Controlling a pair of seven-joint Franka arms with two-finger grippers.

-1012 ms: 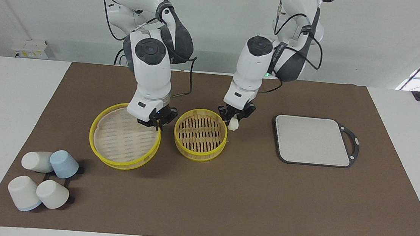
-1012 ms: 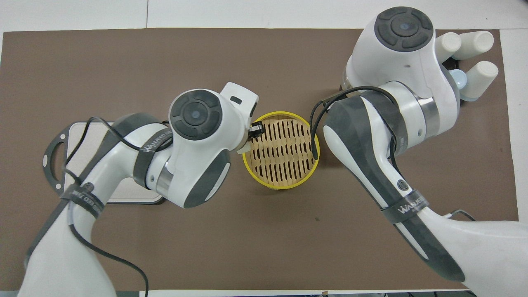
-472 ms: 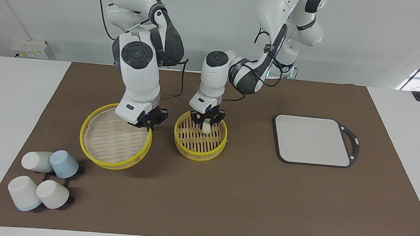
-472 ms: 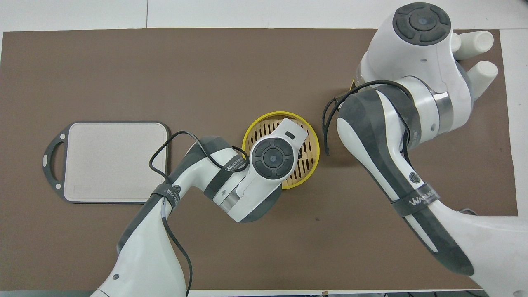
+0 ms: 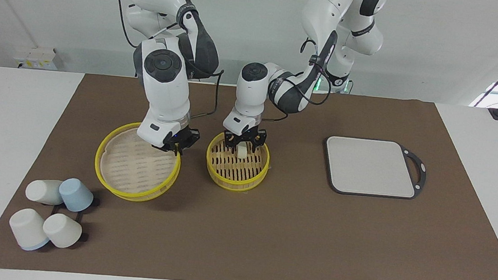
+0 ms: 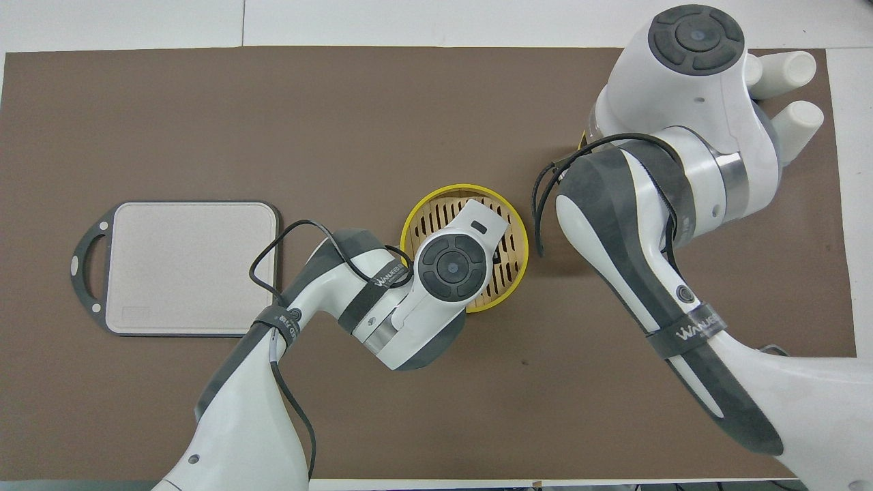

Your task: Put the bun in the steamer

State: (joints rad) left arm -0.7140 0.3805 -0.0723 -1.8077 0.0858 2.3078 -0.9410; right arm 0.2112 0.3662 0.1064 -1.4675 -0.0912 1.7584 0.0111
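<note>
Left gripper (image 5: 243, 145) hangs low inside the steamer (image 5: 235, 177), letting go of the bun (image 5: 241, 151) just above the slatted floor. Right gripper (image 5: 175, 145) pinches the rim of the steamer lid (image 5: 129, 192), tilted in the air beside the steamer.

The bun (image 5: 241, 151), pale cream-white, sits between the black fingers (image 5: 234, 144) of the left gripper (image 5: 243, 144), and under them the steamer (image 5: 236, 175) shows a bright yellow rim around a tan floor striped with dark slots. At the black fingers (image 5: 179, 145) of the right gripper (image 5: 176, 146) the lid (image 5: 131, 187) has the same yellow rim around a pale woven tan face. The counter (image 5: 22, 106) is white under a plain brown mat (image 5: 295, 234), which carries a light grey board (image 5: 370, 166) edged in black and a cluster of white and pale blue cups (image 5: 51, 215).
</note>
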